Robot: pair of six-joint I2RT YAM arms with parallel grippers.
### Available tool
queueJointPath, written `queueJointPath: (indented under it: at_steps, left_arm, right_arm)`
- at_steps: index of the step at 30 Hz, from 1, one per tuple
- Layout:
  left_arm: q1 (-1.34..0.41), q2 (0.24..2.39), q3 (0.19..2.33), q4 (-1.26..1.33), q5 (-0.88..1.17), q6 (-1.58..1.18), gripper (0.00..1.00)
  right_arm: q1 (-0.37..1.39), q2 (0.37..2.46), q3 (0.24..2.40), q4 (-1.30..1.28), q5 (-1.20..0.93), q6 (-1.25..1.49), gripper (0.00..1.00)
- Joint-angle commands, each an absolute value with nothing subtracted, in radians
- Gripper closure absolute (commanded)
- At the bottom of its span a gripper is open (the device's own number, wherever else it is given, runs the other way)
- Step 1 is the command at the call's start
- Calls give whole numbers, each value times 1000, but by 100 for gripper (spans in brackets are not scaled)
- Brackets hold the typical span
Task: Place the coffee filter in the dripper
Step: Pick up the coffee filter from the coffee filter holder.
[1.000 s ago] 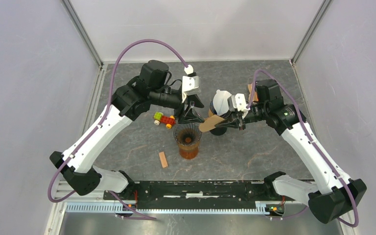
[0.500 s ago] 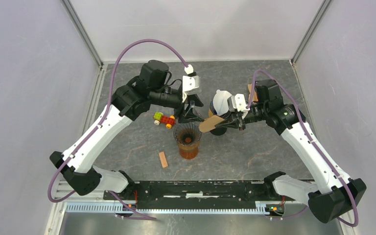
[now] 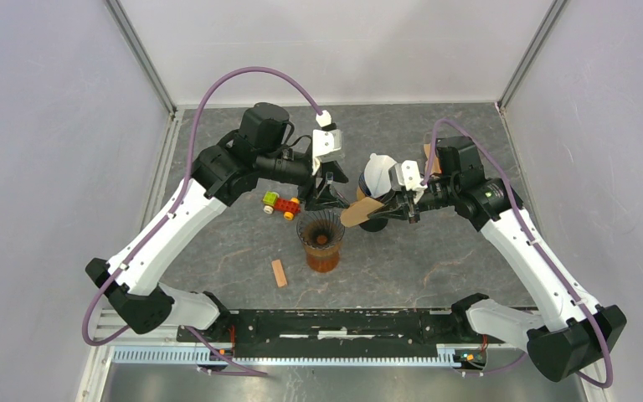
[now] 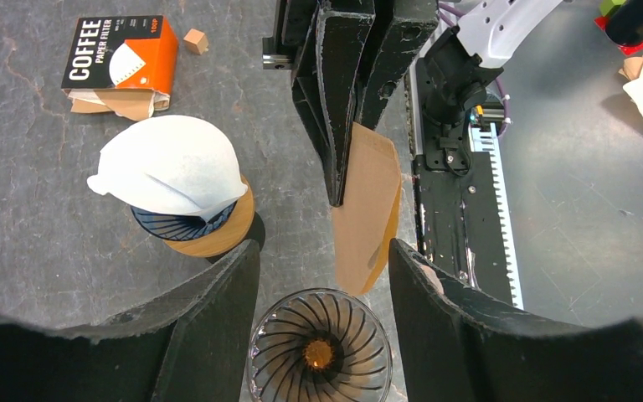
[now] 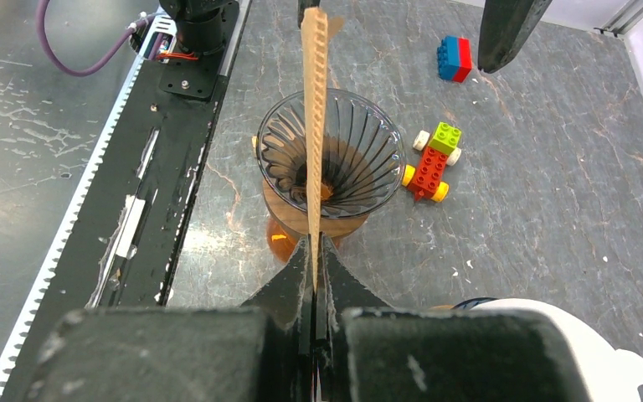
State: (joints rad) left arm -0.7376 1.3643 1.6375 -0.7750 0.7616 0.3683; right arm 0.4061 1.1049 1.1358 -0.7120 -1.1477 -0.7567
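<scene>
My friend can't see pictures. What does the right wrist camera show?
The right hand pinches a flat brown coffee filter, held edge-on towards a clear ribbed dripper on the grey table. A little toy brick car sits beside the dripper, with a red and blue block beyond it.

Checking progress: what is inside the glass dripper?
The glass dripper shows only ribbed wall and its amber hole, no paper. The brown filter, shut in the right gripper, hangs by the rim, hiding a thin strip inside from the right wrist view.
</scene>
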Motion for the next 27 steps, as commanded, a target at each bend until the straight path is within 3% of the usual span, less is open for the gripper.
queueJointPath:
  at_steps: [1, 27]
  left_arm:
    - [-742, 1361, 1643, -744, 782, 396, 35]
    - [-741, 1386, 1607, -700, 794, 396, 37]
  right_arm:
    - [411, 1094, 1161, -684, -1165, -750, 100]
    - [411, 1090, 1158, -674, -1194, -739, 100]
